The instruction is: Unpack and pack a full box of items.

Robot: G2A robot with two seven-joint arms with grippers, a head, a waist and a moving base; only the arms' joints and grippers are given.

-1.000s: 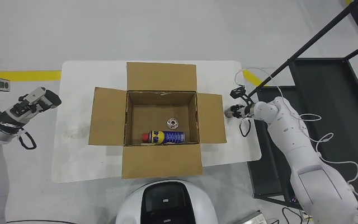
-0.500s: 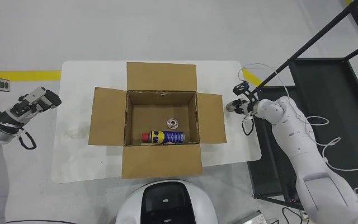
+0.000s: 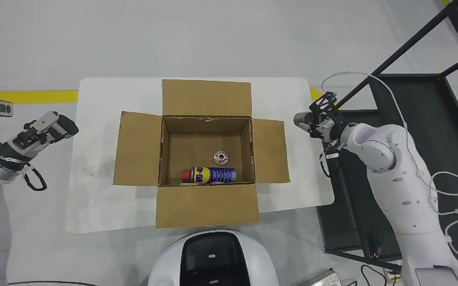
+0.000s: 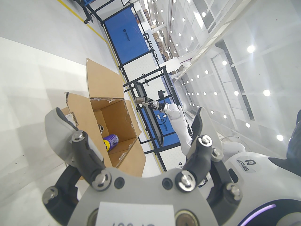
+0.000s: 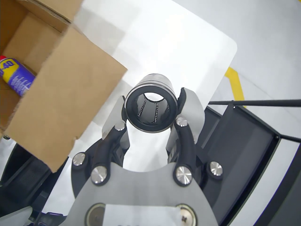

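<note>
box (image 3: 207, 96) open, right hand (image 5: 152, 104) pinching metal sleeve (image 5: 155, 81) past its flap edge, left hand (image 4: 127, 128) spread.

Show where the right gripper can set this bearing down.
Bare table between the right flap and table edge; wider patch beyond left flap. Inside the box, far half free; spray can and flange crowd the near side.
</note>
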